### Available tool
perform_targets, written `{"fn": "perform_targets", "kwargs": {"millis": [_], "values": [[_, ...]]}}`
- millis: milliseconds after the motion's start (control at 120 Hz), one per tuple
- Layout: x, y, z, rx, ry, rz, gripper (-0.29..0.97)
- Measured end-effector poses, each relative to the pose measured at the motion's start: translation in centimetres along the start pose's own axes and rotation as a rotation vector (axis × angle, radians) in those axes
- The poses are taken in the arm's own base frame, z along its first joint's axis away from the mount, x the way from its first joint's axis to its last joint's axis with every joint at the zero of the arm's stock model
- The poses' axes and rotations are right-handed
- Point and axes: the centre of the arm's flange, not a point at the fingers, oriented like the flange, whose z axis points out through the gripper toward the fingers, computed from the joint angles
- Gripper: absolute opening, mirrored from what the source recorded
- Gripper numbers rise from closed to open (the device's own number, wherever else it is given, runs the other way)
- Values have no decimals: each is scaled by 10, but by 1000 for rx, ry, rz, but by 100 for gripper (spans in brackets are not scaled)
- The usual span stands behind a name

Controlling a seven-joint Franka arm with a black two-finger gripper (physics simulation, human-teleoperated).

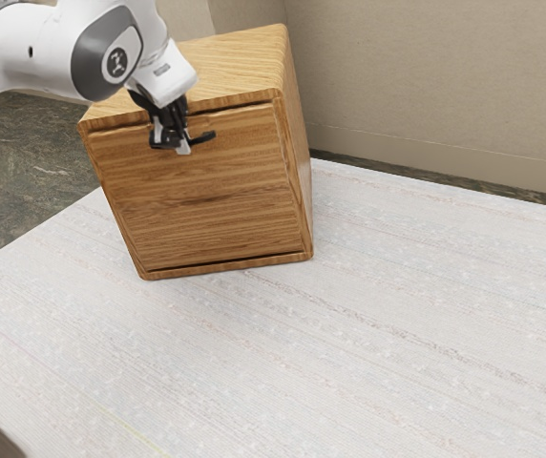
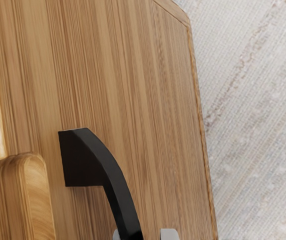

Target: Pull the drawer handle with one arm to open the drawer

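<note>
A wooden cabinet (image 1: 244, 57) stands on the table toward the back. Its drawer front (image 1: 201, 186) faces the exterior view's lower left and looks level with the cabinet frame. A black curved handle (image 1: 199, 139) sits near the drawer's top edge. My gripper (image 1: 171, 136) comes down from the upper left and is shut on the handle, one finger on each side. In the wrist view the handle (image 2: 95, 170) curves down between two grey fingertips (image 2: 169, 234) against the drawer front (image 2: 108, 65).
The pale woven tabletop (image 1: 368, 334) spreads wide in front of and to the right of the cabinet. A beige wall (image 1: 445, 76) runs behind it. Dark floor (image 1: 25, 153) lies to the exterior view's left, under the arm.
</note>
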Motion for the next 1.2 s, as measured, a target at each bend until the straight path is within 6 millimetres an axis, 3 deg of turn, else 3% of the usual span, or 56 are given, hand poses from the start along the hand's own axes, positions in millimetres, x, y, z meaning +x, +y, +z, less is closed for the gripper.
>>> {"fn": "perform_targets", "kwargs": {"millis": [533, 683, 850, 1200], "values": [[-9, 61, -33, -9, 39, 40, -11], [-8, 75, -30, -15, 48, 38, -11], [-9, 94, -41, -1, 65, 34, -11], [5, 141, -62, 28, 104, 49, -11]]}}
